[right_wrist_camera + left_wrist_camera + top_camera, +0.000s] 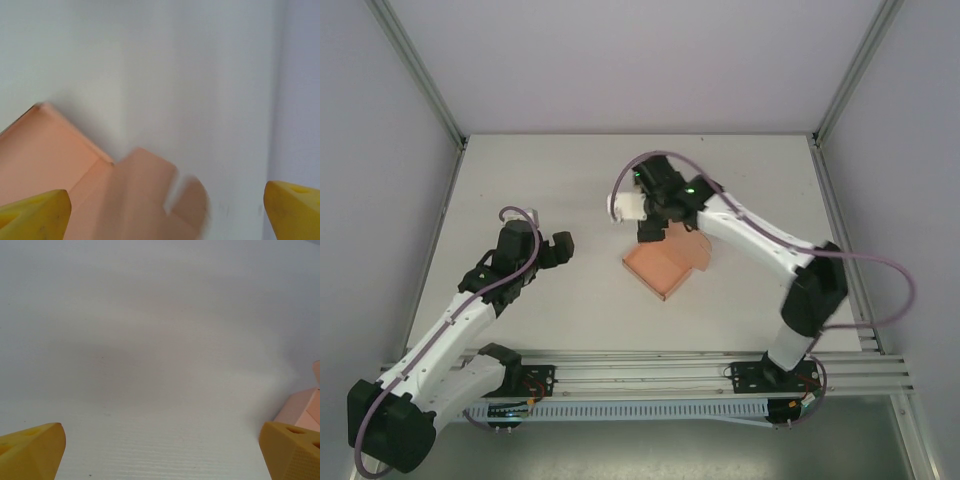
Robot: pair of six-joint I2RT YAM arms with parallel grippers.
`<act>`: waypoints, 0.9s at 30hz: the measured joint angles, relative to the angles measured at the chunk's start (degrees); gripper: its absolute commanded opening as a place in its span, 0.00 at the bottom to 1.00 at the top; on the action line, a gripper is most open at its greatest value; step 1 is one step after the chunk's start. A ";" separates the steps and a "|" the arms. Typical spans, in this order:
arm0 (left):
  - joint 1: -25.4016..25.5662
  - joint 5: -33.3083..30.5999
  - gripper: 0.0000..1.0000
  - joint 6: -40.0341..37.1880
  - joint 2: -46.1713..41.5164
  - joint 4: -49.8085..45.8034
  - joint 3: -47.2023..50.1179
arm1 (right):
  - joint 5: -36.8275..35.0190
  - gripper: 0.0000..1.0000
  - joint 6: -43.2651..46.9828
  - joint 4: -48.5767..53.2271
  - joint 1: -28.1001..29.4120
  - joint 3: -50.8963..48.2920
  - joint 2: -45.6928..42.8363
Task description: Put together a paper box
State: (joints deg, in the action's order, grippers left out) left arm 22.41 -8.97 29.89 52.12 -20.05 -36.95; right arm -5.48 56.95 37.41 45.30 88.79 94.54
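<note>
Right end effector hangs wide-spread over paper box

Top camera: fixed high above and behind the arm bases, facing down and forward over the white table. It sits far enough back to take in both arms and the whole tabletop.
Left wrist camera: rides on the left arm, low and near the table. It looks forward between the spread fingertips of the left gripper, which sit in its bottom corners.
Right wrist camera: rides on the right arm, very near the paper box. It looks down between the wide-set fingertips of the right gripper.
Shared: the paper box lies mid-table from the top, at the left wrist view's right edge, and lower left for the right wrist.
</note>
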 measured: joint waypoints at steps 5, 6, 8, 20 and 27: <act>0.00 1.51 0.98 -0.04 0.50 0.52 0.02 | -7.30 0.99 -35.10 -6.82 -5.81 -14.08 -14.91; 0.00 1.60 0.98 -0.09 0.87 0.52 0.00 | -6.38 0.99 -39.78 -7.56 -7.10 -17.79 -17.55; 0.00 2.19 0.98 -0.35 1.92 0.57 -0.02 | -3.41 0.97 -47.56 -7.34 -9.14 -25.03 -22.27; 0.00 6.25 0.99 -3.54 5.68 2.23 -0.83 | 11.80 0.00 -53.09 -3.28 -12.74 -28.70 -20.24; 0.00 11.76 0.99 -6.32 5.62 2.51 -2.51 | 23.28 0.00 -25.49 1.57 -14.36 -20.57 -11.80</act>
State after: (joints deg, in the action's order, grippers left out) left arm 22.41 2.79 23.57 57.74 -17.54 -39.46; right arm 17.80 31.46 38.98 30.94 68.23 82.74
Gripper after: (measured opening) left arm 0.985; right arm 0.048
